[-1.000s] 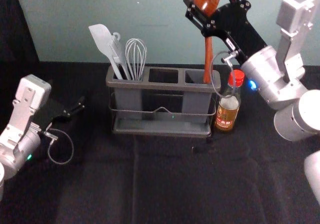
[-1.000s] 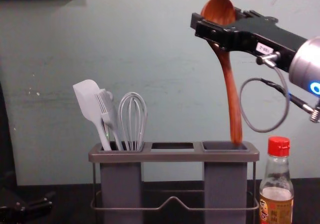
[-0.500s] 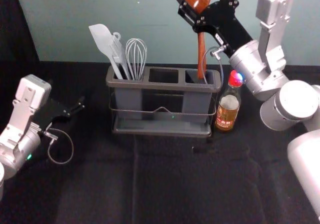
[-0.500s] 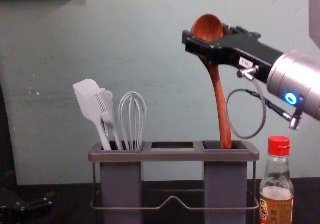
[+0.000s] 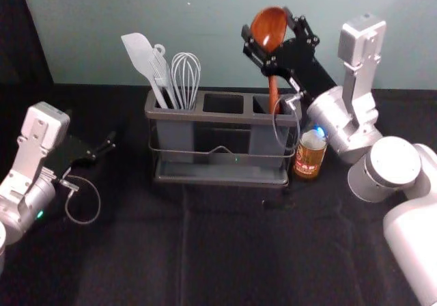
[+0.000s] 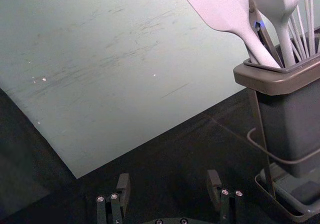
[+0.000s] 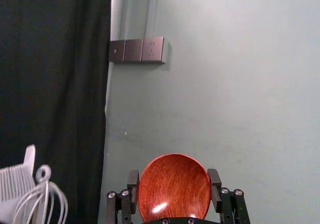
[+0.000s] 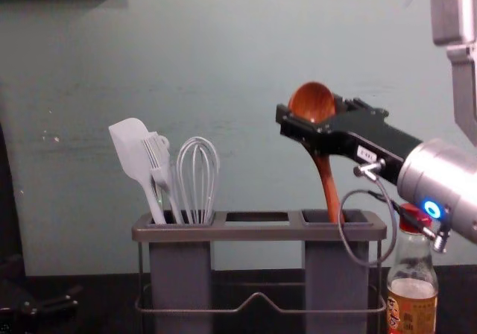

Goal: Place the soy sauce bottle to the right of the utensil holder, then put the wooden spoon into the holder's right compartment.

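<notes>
Above the utensil holder (image 5: 222,117), toward its right end, my head view shows the right tool (image 5: 268,23) gripping the wooden spoon (image 5: 269,38) by its bowl. The bowl is up and the handle runs down into the right compartment (image 5: 261,105). Just right of the holder, the soy sauce bottle (image 5: 311,157) stands upright on the black-covered tabletop (image 5: 225,244), its top partly behind my right arm. I have the left tool (image 5: 111,141) parked at the left, low over the tabletop. A spatula (image 5: 138,52), a brush (image 5: 160,74) and a whisk (image 5: 185,74) stand in the left compartment.

On the left wrist view, the left tool's jaws are spread apart, near the holder.

Through the right wrist view, I see both jaws closed against the sides of the bowl, which is round, hollow and glossy, with dark streaks in reddish-brown wood and bright glints.

From the chest view, I make out Chinese characters on the bottle's yellow-and-red label (image 8: 412,315), but I can't read a brand. A white sticker (image 8: 367,153) on the right tool has dark print too small for me. The red cap (image 8: 412,216) sits behind the looping cable (image 8: 344,237). The spoon leans slightly, its slim handle curving down past the compartment's rim.
</notes>
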